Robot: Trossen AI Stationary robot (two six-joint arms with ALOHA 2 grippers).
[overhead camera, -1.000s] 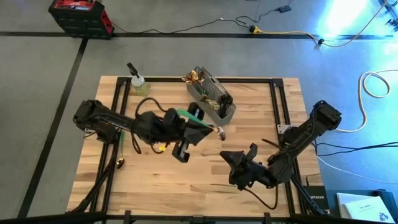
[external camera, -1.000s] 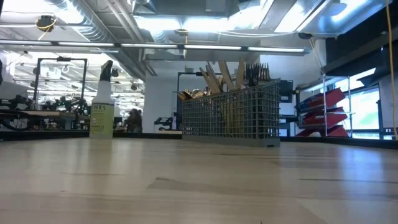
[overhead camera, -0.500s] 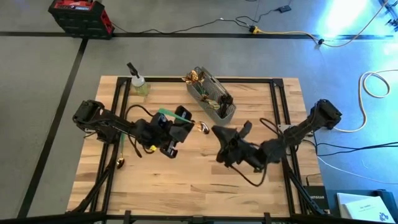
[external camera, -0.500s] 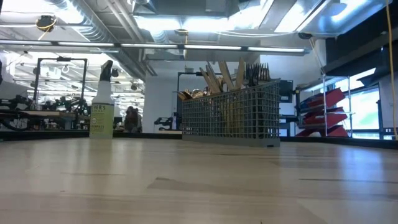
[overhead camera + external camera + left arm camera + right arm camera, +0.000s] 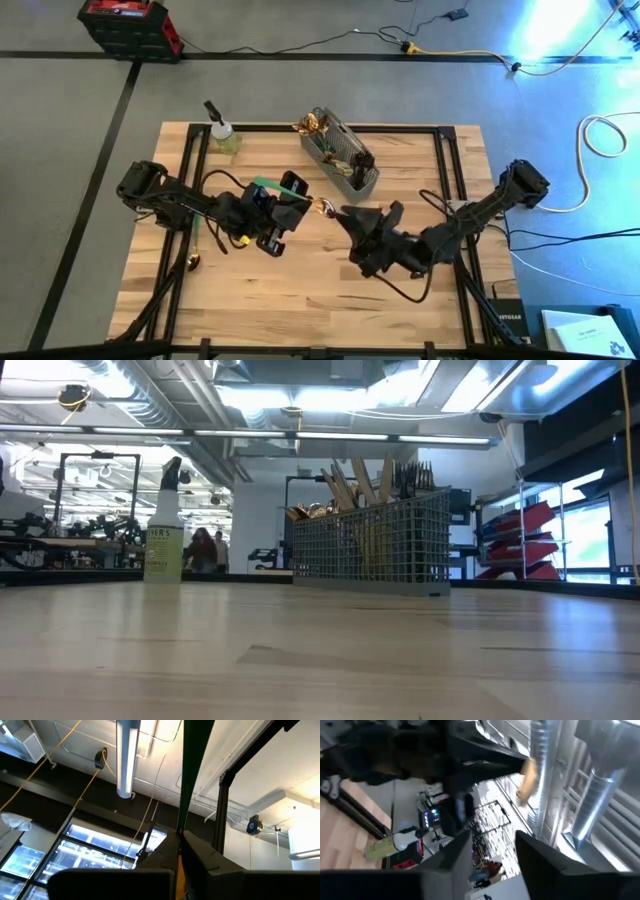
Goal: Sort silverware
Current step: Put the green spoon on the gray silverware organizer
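My left gripper [image 5: 296, 193] hangs over the middle of the table, shut on a utensil with a green handle [image 5: 266, 185] and a gold end [image 5: 322, 207]. My right gripper [image 5: 342, 214] is open; its fingertips stand just short of that gold end [image 5: 527, 774] without touching it. The grey wire-mesh caddy [image 5: 342, 158] stands at the far middle with gold and dark silverware [image 5: 372, 480] sticking upright out of it. Another green-handled piece [image 5: 197, 238] lies on the table by the left edge. My left gripper pinches the utensil between its two shut fingers [image 5: 200, 865], about where the green handle [image 5: 192, 780] meets the gold part. The handle runs on past the fingertips. The utensil is lifted clear of the table, its gold end toward my right gripper.
A spray bottle with green liquid [image 5: 222, 135] stands at the far left, left of the caddy [image 5: 370, 548]. Dark frame rails run along the table's left and right sides. Bare wood lies along the near half of the table. People show in the room beyond.
My left gripper has drawn back toward the table's left edge, carrying the green-handled utensil, and then kept still. My right gripper has come up from the near edge toward the middle, up to the utensil's gold end.
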